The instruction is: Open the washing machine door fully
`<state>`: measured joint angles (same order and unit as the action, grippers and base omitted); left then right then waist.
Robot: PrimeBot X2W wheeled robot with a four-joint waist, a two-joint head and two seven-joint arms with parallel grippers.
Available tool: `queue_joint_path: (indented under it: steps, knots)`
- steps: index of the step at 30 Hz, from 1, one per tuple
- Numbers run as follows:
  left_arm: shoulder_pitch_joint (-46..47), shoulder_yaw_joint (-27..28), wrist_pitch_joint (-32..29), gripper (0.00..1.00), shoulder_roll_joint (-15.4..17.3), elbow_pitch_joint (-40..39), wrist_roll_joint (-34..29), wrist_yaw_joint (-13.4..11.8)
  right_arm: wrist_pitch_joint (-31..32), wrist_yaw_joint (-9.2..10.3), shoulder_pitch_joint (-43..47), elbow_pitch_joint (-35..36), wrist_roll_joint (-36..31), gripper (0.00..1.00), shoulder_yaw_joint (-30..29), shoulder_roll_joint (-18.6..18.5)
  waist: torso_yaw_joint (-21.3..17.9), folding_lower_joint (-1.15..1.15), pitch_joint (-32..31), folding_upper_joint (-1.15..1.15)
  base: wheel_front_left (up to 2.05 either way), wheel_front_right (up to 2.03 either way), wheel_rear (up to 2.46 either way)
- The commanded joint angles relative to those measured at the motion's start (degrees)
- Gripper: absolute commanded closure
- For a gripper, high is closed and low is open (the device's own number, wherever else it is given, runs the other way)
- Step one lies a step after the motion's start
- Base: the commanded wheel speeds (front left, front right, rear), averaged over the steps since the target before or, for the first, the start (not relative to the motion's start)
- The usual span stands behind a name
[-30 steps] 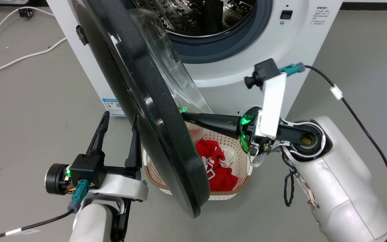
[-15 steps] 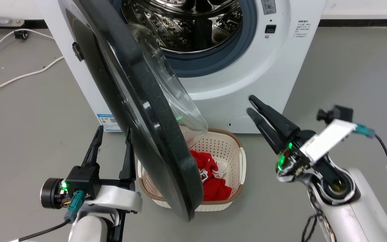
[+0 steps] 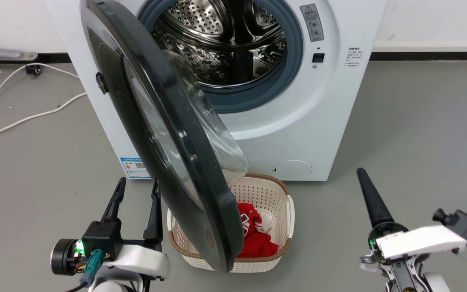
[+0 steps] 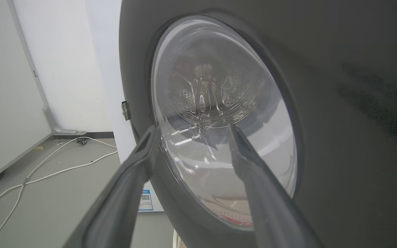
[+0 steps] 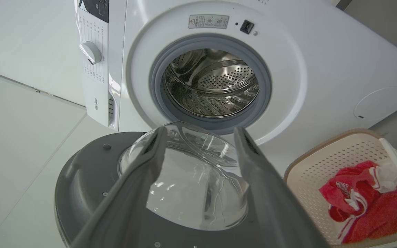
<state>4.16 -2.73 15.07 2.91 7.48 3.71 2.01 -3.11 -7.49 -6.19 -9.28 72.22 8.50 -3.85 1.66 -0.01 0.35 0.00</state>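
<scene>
Washing machine door [image 3: 164,121]: a large round black disc with a bulging clear glass centre. It is swung out from the machine's front on a hinge at its far edge and stands nearly edge-on in the head view. It lies between the two grippers, much nearer the left one.
Left gripper [image 3: 138,183]: fingers spread apart and holding nothing. The door's outer face is just beside its right finger, and I cannot tell whether they touch. Its wrist view looks straight at the glass.
Right gripper [image 5: 200,132]: fingers parted, empty, well clear of the door on its inner side, pointing towards the machine.
Steel drum [image 3: 225,44]: open to view ahead of both grippers, framed by a grey rubber ring [image 3: 292,69].
Basket [image 3: 288,211]: pale and perforated, on the floor between the grippers, under the door's lower edge.
Red garment [image 3: 258,239]: lying inside the basket.
White cables [image 3: 26,117]: on the floor, beyond and to the left of the left gripper.
</scene>
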Motion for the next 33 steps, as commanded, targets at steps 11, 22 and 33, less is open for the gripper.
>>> queue_joint_path:
  steps: [11, 22, 33]
  knots:
    - [-1.5, 0.2, 0.1, 0.00, 0.0, 0.0, -0.2, 0.1, -11.2, 0.00, 1.7, -3.0, -33.5, 0.00, -7.1, -2.1, 0.4, 0.01, -0.9, 0.00, 0.00, 0.00, 0.00]
    - [-0.8, 1.1, 0.1, 0.00, 0.0, -0.6, -0.5, 0.2, -12.0, 0.01, 3.5, 7.6, -69.1, 0.00, -14.4, 0.7, -0.1, 0.01, -0.6, 0.00, 0.00, 0.00, 0.00]
    - [-0.2, 1.7, 0.1, 0.00, 0.0, -0.7, -1.2, 0.4, -11.2, 0.01, 6.8, 8.5, -71.9, 0.00, -11.9, 1.0, -0.7, 0.01, -0.4, 0.00, 0.00, 0.00, 0.00]
